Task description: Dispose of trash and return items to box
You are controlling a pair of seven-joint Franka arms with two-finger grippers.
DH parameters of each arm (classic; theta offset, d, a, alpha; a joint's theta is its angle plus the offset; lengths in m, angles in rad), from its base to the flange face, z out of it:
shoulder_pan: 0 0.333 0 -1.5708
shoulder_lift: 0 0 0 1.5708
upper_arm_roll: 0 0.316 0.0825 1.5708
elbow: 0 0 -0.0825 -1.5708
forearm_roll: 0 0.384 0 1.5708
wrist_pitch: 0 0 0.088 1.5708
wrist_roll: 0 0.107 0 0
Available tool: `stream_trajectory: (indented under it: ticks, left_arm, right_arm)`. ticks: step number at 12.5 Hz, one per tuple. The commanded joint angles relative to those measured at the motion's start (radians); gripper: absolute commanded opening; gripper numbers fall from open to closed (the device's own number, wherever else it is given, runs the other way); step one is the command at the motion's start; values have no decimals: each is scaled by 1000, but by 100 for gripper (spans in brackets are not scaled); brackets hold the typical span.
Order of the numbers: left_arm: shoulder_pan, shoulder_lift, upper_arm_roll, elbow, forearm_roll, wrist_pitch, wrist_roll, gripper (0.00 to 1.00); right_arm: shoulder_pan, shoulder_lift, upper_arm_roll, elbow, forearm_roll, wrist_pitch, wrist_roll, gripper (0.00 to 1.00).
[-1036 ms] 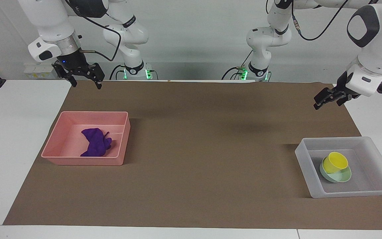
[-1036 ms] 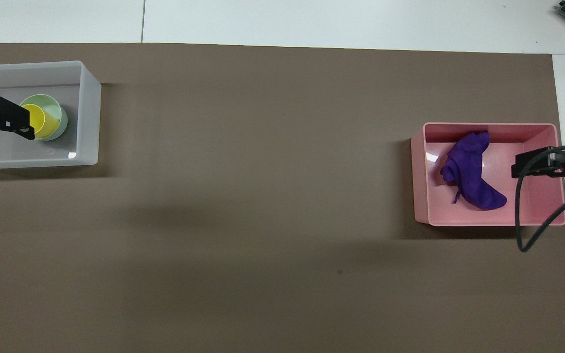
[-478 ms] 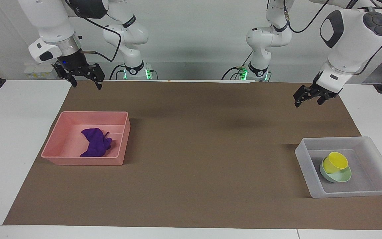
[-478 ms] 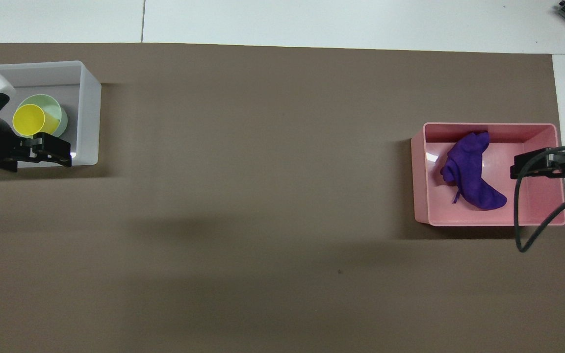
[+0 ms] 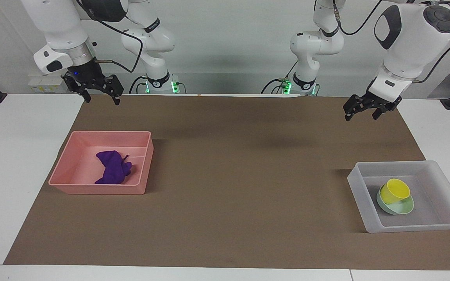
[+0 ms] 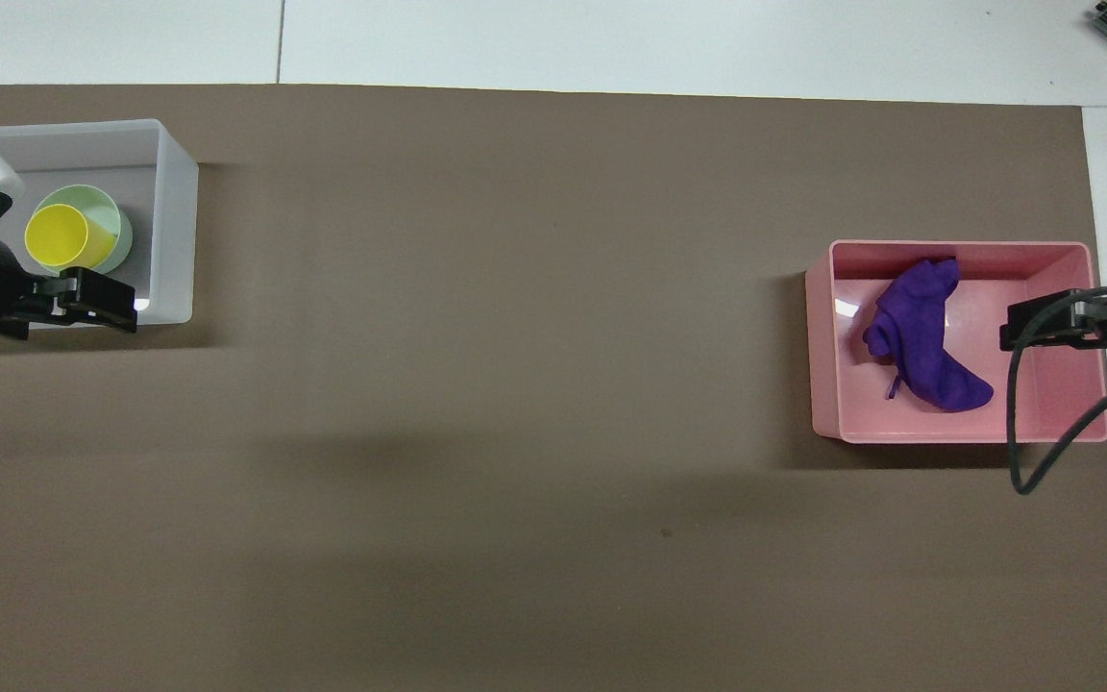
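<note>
The purple cloth lies crumpled in the pink tray toward the right arm's end of the desk. The yellow cup sits tilted in the green bowl inside the frosted box toward the left arm's end. A brown mat lies bare between the containers. The right gripper hangs open and empty over the pink tray. The left gripper hangs open and empty over the mat.
</note>
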Motion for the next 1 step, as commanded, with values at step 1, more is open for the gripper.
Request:
stream_trajectory:
  ticks: [1]
  left_arm:
    - [0, -7, 5, 9, 19, -27, 17, 100]
  right_arm:
    - [-15, -12, 6, -19, 13, 12, -21, 100]
